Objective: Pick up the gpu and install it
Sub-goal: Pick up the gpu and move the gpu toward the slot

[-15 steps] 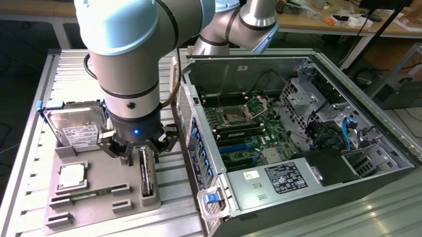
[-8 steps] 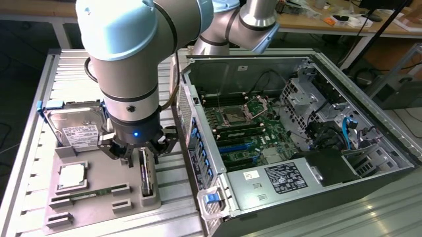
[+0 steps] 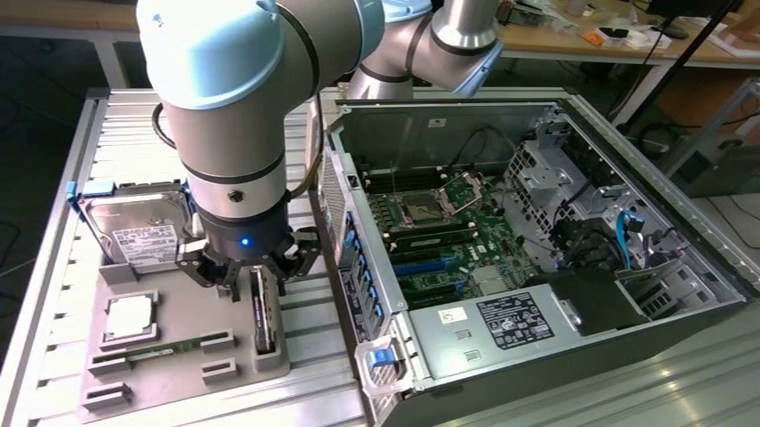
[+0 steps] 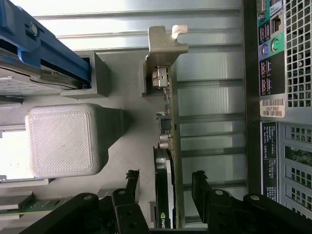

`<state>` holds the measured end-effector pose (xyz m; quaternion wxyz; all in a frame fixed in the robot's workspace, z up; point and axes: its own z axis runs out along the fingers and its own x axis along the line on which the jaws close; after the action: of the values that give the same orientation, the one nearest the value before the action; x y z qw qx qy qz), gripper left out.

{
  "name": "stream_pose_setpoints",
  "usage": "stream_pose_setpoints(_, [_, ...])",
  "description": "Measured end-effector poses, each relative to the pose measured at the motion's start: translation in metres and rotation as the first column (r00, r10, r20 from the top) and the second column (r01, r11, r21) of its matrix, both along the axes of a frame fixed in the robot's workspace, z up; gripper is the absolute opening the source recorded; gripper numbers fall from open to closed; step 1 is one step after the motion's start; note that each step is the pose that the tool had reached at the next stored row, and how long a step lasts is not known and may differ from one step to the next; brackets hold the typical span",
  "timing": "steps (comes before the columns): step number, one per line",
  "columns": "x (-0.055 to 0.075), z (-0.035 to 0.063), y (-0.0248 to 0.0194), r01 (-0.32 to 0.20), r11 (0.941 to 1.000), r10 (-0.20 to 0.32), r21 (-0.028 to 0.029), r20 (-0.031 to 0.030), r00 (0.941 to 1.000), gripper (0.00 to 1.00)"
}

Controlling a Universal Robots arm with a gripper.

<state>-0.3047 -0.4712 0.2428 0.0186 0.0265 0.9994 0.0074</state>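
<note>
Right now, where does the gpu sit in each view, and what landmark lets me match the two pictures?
Exterior view: the gpu stands on edge in the grey holder tray, right under the open gripper, at the computer case's exterior-view-left side.
Wrist view: the gpu runs between the gripper's fingers, silver bracket at the far end.
Shared landmark: the blue-framed hard drive beside it.

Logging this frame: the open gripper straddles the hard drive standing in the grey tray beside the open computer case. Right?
Not the hard drive. The open gripper straddles the graphics card, which stands on edge in the grey tray beside the open computer case. The wrist view shows the card in the gripper's gap; in the exterior view the hard drive sits apart, further to the left.
</note>
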Motion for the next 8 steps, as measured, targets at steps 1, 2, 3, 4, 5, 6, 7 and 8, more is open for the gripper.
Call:
stream_pose_setpoints(1, [0.0000, 0.0000, 0.0000, 0.000, 1.0000, 0.000, 0.0000, 0.0000, 1.0000, 0.54])
stream_pose_setpoints(2, [0.0000, 0.0000, 0.0000, 0.000, 1.0000, 0.000, 0.0000, 0.0000, 1.0000, 0.47])
stream_pose_setpoints(3, [0.0000, 0.0000, 0.0000, 0.000, 1.0000, 0.000, 0.0000, 0.0000, 1.0000, 0.41])
stream_pose_setpoints(4, [0.0000, 0.0000, 0.0000, 0.000, 1.0000, 0.000, 0.0000, 0.0000, 1.0000, 0.41])
stream_pose_setpoints(5, [0.0000, 0.0000, 0.0000, 0.000, 1.0000, 0.000, 0.0000, 0.0000, 1.0000, 0.35])
stream_pose_setpoints(6, [0.0000, 0.0000, 0.0000, 0.000, 1.0000, 0.000, 0.0000, 0.0000, 1.0000, 0.35])
stream_pose_setpoints(7, [0.0000, 0.0000, 0.0000, 0.000, 1.0000, 0.000, 0.0000, 0.0000, 1.0000, 0.35])
stream_pose_setpoints(8, [0.0000, 0.0000, 0.0000, 0.000, 1.0000, 0.000, 0.0001, 0.0001, 1.0000, 0.35])
